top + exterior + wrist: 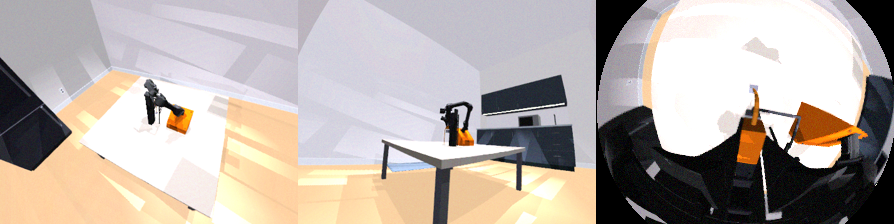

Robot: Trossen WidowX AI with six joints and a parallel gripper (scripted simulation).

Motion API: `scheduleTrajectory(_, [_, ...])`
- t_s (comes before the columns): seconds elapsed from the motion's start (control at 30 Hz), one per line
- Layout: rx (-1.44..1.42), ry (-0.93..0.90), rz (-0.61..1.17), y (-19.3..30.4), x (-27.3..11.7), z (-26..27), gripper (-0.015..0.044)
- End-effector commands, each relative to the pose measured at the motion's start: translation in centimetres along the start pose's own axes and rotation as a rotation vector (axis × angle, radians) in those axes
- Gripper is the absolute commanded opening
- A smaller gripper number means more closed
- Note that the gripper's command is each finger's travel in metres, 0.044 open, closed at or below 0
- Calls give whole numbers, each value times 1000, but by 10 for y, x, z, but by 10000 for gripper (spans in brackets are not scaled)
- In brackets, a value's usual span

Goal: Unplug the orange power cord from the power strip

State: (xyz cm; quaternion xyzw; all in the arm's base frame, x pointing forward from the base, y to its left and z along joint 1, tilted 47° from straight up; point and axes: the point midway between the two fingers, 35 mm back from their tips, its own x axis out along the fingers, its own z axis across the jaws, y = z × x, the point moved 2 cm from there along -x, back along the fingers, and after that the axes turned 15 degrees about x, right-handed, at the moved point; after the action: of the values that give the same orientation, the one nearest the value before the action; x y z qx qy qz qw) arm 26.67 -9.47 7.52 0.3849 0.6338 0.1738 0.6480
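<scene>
The black power strip [150, 109] [452, 131] stands upright on the table [125, 137] [417, 149]. My gripper [752, 136] is at the strip's upper part, its two dark fingers closed in against both sides of the orange plug [750, 149]. In the exterior view a bit of orange shows low under the gripper, beside the strip. The orange cord [756, 106] bends away from the plug towards a small grey-blue square [753, 86] on the table. The fingers hide the plug's sides, and I cannot tell whether its prongs are in the strip.
The arm's orange base block [179, 121] [466, 138] [818, 125] stands beside the strip. A thin black frame [778, 112] lies between them in the wrist view. A dark cabinet [28, 125] is at the left of the top view. The exterior view shows a counter [529, 141] behind.
</scene>
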Motion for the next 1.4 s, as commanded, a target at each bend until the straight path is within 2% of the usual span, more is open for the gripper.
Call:
scheduleTrajectory(0.0, [-1,0,0,0,0,0,28])
scheduleTrajectory(0.17, [-1,0,0,0,0,0,0])
scheduleTrajectory(1.37, [4,-4,-3,-53,-7,15,0])
